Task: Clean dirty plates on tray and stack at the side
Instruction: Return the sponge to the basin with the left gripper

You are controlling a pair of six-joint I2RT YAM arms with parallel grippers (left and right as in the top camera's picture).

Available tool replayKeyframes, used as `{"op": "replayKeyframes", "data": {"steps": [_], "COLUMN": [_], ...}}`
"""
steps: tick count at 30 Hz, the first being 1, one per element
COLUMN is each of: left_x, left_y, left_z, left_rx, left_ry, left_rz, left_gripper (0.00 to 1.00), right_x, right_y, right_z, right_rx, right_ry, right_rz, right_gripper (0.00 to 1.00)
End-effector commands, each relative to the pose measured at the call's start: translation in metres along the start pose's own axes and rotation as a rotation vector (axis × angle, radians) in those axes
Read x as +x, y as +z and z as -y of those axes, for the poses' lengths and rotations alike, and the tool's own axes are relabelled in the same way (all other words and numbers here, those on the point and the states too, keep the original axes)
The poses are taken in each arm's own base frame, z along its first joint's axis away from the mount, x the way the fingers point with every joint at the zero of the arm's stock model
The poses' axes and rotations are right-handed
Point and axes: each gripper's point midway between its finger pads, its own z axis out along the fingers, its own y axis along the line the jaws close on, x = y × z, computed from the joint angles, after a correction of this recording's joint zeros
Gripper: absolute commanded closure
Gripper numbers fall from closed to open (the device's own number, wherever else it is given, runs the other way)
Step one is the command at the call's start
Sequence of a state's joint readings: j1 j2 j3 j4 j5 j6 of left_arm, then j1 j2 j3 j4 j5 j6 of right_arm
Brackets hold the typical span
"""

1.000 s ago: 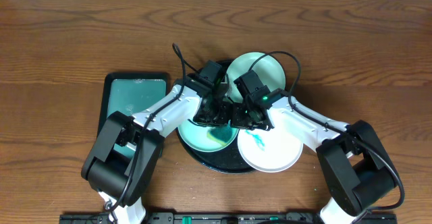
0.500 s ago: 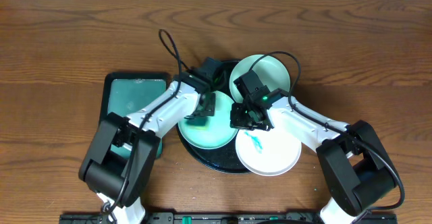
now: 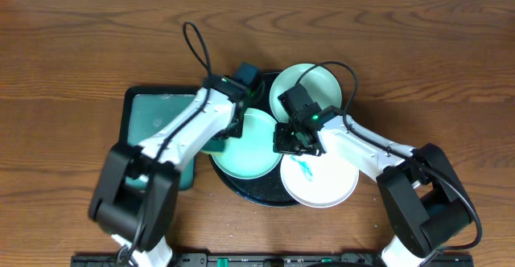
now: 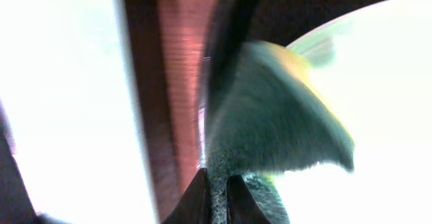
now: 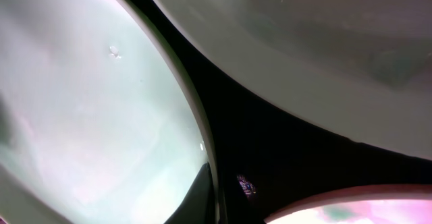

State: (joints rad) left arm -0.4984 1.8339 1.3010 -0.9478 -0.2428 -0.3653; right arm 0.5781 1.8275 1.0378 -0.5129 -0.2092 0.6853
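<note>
Overhead, nearest, the white plate [image 3: 323,182], smeared teal, lies partly over the right rim of the tray [image 3: 259,193]. Beside it, 1 mint plate [image 3: 251,148] rests on the tray. The right pincer [image 3: 291,141] is at its edge; I cannot tell whether it grips. The left pincer [image 4: 216,187] is clamped on a sponge [image 4: 270,116] at the tray's left edge. Farthest lies the far mint plate [image 3: 315,84].

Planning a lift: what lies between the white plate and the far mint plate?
Bare black tray, per the right wrist view; overhead, the right hand hangs above it.
</note>
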Motion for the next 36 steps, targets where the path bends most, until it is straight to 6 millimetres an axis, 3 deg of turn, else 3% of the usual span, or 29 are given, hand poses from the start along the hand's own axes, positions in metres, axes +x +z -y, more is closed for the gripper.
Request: {"op": "replayKeyframes", "data": {"steps": [1, 6, 11, 15, 20, 27, 35, 36], "left_x": [-0.021, -0.016, -0.017, -0.018, -0.015, 0.000, 0.006, 0.005], "left_y": [-0.046, -0.055, -0.038, -0.016, 0.017, 0.055, 0.070, 0.070], "left_z": [-0.028, -0.057, -0.103, -0.124, -0.124, -0.114, -0.109, -0.109], "left_rx": [-0.003, -0.015, -0.038, 0.038, 0.184, 0.200, 0.200, 0.201], "left_ry": [-0.054, -0.115, -0.253, -0.322, -0.366, -0.351, -0.351, -0.351], "left_rz": [0.108, 0.095, 0.037, -0.019, -0.092, -0.176, -0.190, -0.189], "left_gripper": [0.93, 0.93, 0.93, 0.93, 0.93, 0.93, 0.93, 0.80], "right_x": [0.010, 0.010, 0.010, 0.010, 0.008, 0.008, 0.008, 0.008], "right_y": [0.005, 0.005, 0.005, 0.005, 0.005, 0.005, 0.005, 0.005], "right_z": [0.011, 0.011, 0.011, 0.011, 0.010, 0.009, 0.009, 0.009], "right_rx": [0.044, 0.044, 0.044, 0.044, 0.039, 0.036, 0.036, 0.036], "right_ry": [0.003, 0.003, 0.003, 0.003, 0.001, 0.000, 0.000, 0.000], "right_rz": [-0.027, -0.028, -0.027, -0.027, -0.021, -0.018, -0.019, -0.019], "right_gripper": [0.99, 0.99, 0.99, 0.99, 0.99, 0.99, 0.99, 0.99]}}
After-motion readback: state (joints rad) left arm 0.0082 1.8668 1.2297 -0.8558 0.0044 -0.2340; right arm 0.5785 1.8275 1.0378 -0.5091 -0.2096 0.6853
